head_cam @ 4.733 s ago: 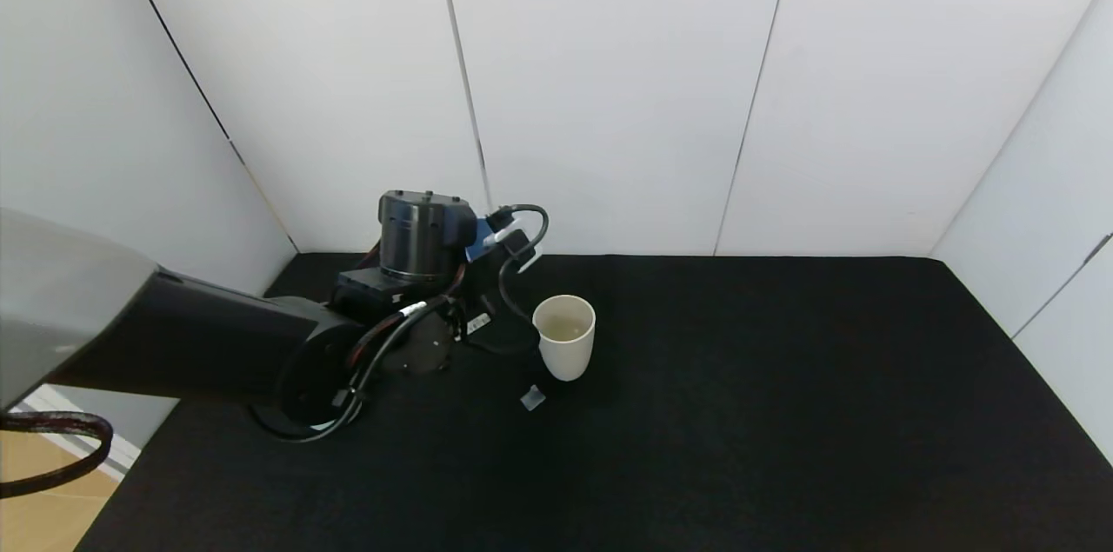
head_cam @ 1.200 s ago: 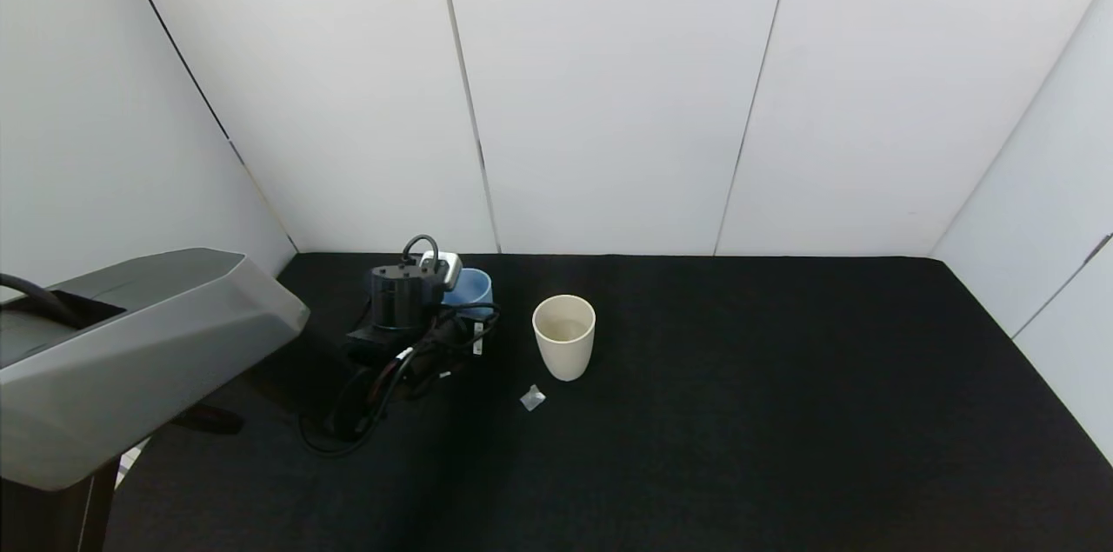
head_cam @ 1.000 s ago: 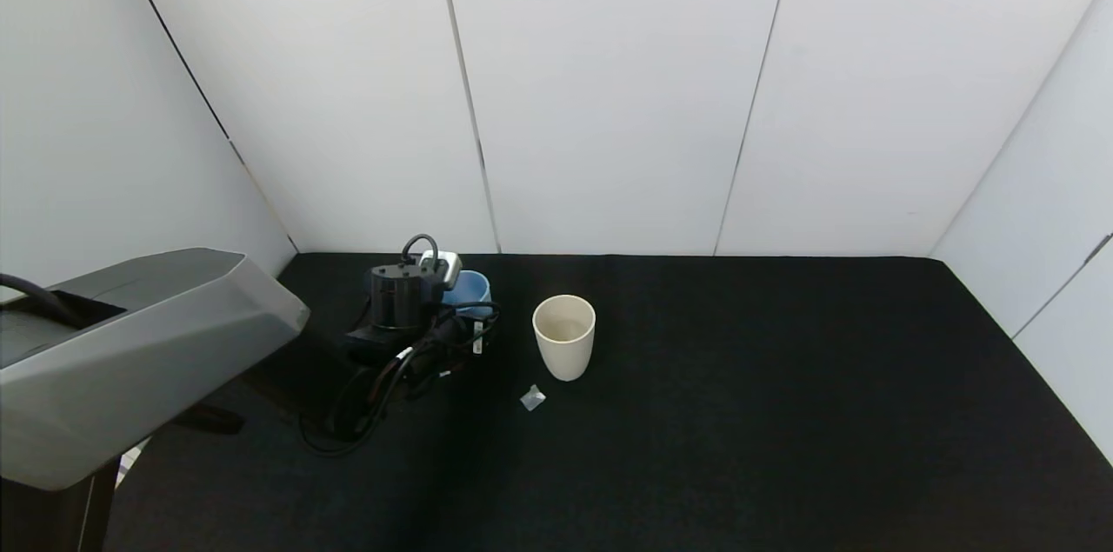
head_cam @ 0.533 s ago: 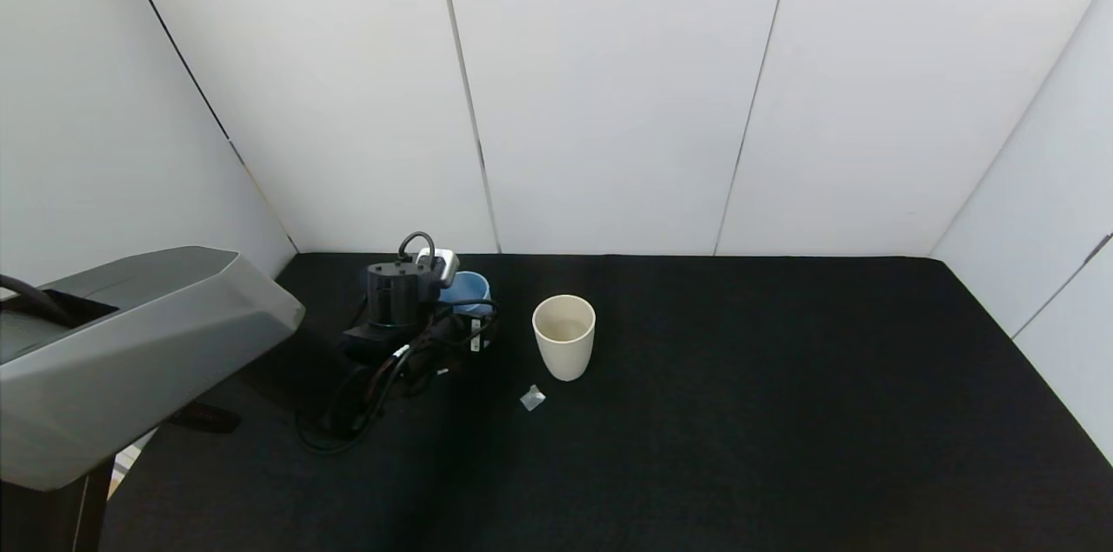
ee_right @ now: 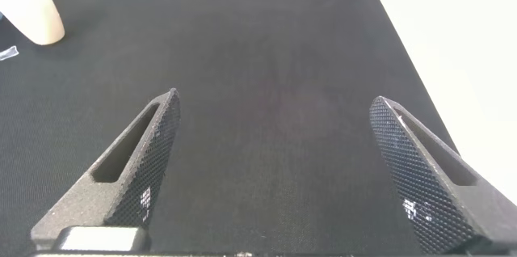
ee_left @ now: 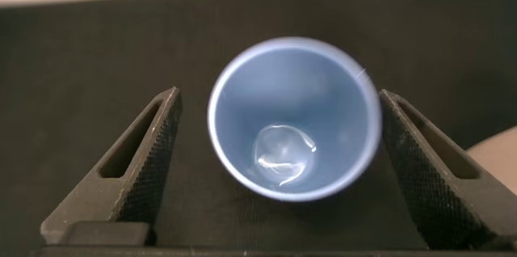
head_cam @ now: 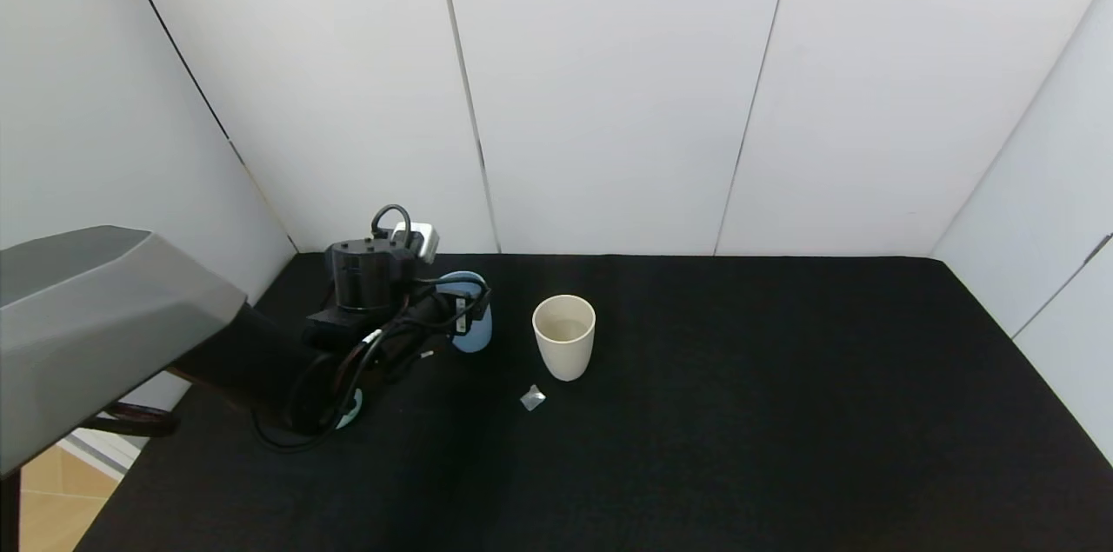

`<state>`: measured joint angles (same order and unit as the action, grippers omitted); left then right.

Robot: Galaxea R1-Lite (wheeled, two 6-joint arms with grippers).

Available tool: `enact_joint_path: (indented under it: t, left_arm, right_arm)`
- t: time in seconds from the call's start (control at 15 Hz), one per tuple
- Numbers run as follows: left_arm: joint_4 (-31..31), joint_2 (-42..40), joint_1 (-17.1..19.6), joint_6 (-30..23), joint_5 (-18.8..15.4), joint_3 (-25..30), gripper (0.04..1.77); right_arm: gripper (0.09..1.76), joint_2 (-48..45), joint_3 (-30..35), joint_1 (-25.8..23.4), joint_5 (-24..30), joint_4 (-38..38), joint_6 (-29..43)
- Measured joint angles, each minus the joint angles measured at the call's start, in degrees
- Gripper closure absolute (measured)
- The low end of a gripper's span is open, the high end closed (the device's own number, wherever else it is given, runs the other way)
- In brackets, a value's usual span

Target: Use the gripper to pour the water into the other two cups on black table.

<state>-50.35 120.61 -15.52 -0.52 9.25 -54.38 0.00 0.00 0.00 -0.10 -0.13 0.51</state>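
Note:
The light blue tumbler (head_cam: pixel 476 333) stands upright on the black table (head_cam: pixel 739 413). My left gripper (head_cam: pixel 459 315) is open, with its fingers either side of the tumbler and not touching it. In the left wrist view the tumbler (ee_left: pixel 291 120) sits between the fingers (ee_left: pixel 141 164) of that gripper (ee_left: pixel 279 94), with a little water (ee_left: pixel 284 153) at its bottom. The cream-beige cup (head_cam: pixel 564 335) stands to its right. A sliver of the teal-green cup (head_cam: pixel 349 419) shows under my left arm; the rest is hidden. My right gripper (ee_right: pixel 275 103) is open and empty over bare cloth.
A small crumpled clear plastic scrap (head_cam: pixel 532 398) lies in front of the cream cup. White wall panels (head_cam: pixel 609 100) border the table at the back and sides. The cream cup (ee_right: pixel 32 10) also shows far off in the right wrist view.
My left arm has come down and opened its gripper around the blue tumbler, which now shows more fully. The cream cup and the scrap have not moved.

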Motion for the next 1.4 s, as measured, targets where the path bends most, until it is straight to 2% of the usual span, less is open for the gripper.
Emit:
enact_joint_path:
  t: [0.6, 1.13, 1.27, 1.4]
  left_arm:
    - [8.98, -23.43, -0.33, -1.49, 0.55, 9.68, 0.11]
    - [24.38, -46.47, -1.38, -1.84, 1.33, 15.91, 0.1]
    - [25.88, -51.37, -2.32, -2.52, 1.94, 18.71, 0.1]
    - [26.37, -55.81, -0.6, -2.54, 0.56, 21.89, 0.1]
  right_arm:
    - [0.14, 0.0, 0.0, 0.0, 0.0, -0.02, 0.01]
    - [0.14, 0.0, 0.0, 0.0, 0.0, 0.0, 0.0]
    - [0.14, 0.0, 0.0, 0.0, 0.02, 0.0, 0.01]
    - [0.14, 0.0, 0.0, 0.0, 0.02, 0.0, 0.0]
